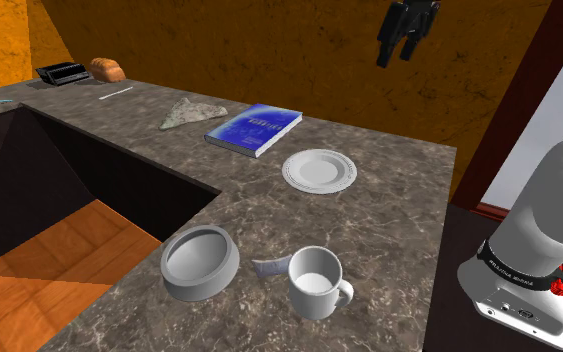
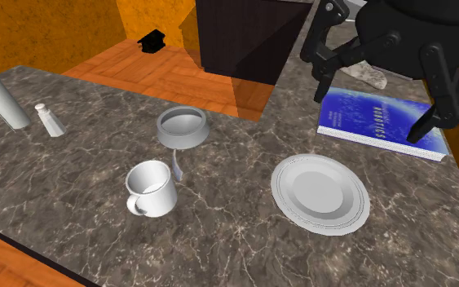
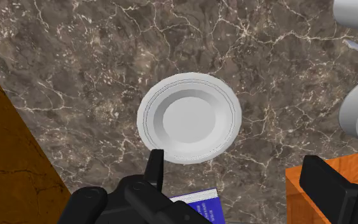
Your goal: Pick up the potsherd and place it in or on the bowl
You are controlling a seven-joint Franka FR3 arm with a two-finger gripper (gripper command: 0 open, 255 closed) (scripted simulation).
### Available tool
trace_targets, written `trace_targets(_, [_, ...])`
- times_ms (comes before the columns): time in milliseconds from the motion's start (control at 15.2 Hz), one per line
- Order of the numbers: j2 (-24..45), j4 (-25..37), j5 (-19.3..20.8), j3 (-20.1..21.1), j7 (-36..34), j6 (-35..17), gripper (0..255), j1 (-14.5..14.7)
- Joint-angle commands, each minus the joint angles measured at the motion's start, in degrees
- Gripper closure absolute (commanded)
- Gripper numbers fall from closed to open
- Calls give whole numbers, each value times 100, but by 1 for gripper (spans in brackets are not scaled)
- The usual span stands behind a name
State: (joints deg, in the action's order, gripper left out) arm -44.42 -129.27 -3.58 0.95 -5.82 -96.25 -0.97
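With the tool (image 1: 396, 52) spread and empty high above the plate (image 1: 319, 171), the thin curved potsherd (image 1: 269, 266) sits squeezed between bowl (image 1: 200, 262) and mug (image 1: 316, 283) near the counter's floor-side edge, so descending fingers could hit either vessel or flick it away.

We see a tabletop (image 1: 389, 200) that looks like dark brown stone with pale veins, smooth and faintly polished. The plate (image 1: 319, 170) on it is plain white, smooth and matt. Just beside the plate, the book (image 1: 253, 128) has a blue, slightly glossy cover. Past the book from the plate, a grey wedge (image 1: 191, 112) looks rough, like stone. On the plate's other side, the bowl (image 1: 200, 262), mug (image 1: 315, 283) and potsherd (image 1: 271, 266) are smooth, matt grey-white. The floor (image 1: 29, 290) shows orange wood planks. Above the plate, the end effector (image 1: 396, 57) is matt black.
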Motion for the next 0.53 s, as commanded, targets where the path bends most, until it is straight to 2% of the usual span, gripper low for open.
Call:
trace_targets(0, [0, 0, 0, 0, 0, 0, 0, 0])
trace_targets(462, [857, -258, -331, 153, 560, -822, 0, 498])
